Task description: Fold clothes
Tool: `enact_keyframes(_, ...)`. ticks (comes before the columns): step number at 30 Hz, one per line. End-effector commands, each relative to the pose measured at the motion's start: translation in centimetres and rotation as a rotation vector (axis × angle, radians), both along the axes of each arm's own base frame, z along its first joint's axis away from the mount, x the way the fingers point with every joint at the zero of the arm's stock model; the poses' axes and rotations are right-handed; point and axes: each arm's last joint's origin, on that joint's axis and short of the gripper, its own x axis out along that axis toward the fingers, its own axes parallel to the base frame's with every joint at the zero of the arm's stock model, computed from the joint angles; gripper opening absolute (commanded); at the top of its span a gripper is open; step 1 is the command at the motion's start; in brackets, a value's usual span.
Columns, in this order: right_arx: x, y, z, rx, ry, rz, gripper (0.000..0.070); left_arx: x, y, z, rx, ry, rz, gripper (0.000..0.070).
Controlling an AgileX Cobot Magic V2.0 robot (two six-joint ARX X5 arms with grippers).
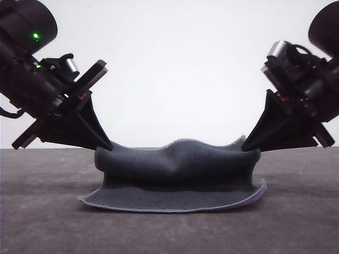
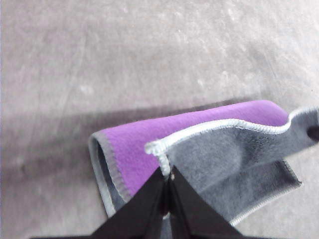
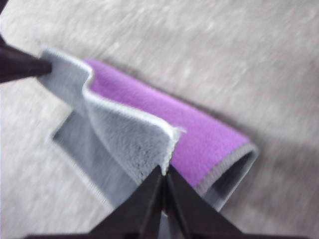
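Note:
The clothes [image 1: 177, 177] are a small soft cloth, dark grey on one face and purple on the other, with light stitched edging. It lies on the dark table, its far edge lifted and curled over toward the front. My left gripper [image 1: 107, 146] is shut on the cloth's left corner [image 2: 158, 149]. On the other side my right gripper [image 1: 246, 147] is shut on the right corner [image 3: 172, 137]. The wrist views show the purple face [image 2: 189, 129] rolled outward [image 3: 199, 127] along the fold. The near hem [image 1: 169, 206] rests flat on the table.
The grey felt-like table [image 1: 47, 211] stretches around the cloth on all sides. A plain white wall stands behind. The far fingertip of the left gripper [image 3: 30, 67] appears in the right wrist view.

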Motion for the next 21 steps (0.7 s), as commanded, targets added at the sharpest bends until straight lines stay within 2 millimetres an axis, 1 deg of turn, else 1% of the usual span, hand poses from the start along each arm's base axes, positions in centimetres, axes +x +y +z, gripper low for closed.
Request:
enact_keyframes(1,-0.3,0.2,0.1,-0.007,0.014,-0.001,0.0029,-0.4,-0.2,0.1,0.003,0.011,0.02,0.0043)
enact_keyframes(2,-0.6,0.2,0.2,-0.019,0.021,-0.002,0.0068,-0.8,-0.3,0.3,0.018,0.015,0.026,0.0102)
enact_keyframes(4,-1.1,0.1,0.6,-0.035,0.03,-0.005,0.0187,-1.5,-0.3,0.6,0.042,0.034,0.027,0.0252)
enact_keyframes(5,-1.4,0.0,0.9,-0.041,0.035,-0.008,0.0229,-1.9,-0.4,0.7,0.052,0.044,0.023,0.0312)
enact_keyframes(8,-2.3,-0.2,1.8,-0.039,0.03,-0.008,0.0238,-3.0,-0.5,1.4,0.068,0.064,0.001,0.0369)
enact_keyframes(11,-3.3,-0.5,2.9,-0.03,0.022,-0.015,0.0237,-4.3,-0.5,2.4,0.074,0.058,-0.016,0.037)
enact_keyframes(16,-5.2,-1.1,4.6,0.0,0.047,-0.051,0.0237,-6.4,0.0,4.7,0.08,-0.006,-0.013,0.0369)
enact_keyframes(21,-6.4,-1.6,5.2,0.035,0.146,-0.118,0.0238,-8.8,1.3,6.8,0.128,-0.112,0.042,0.0367)
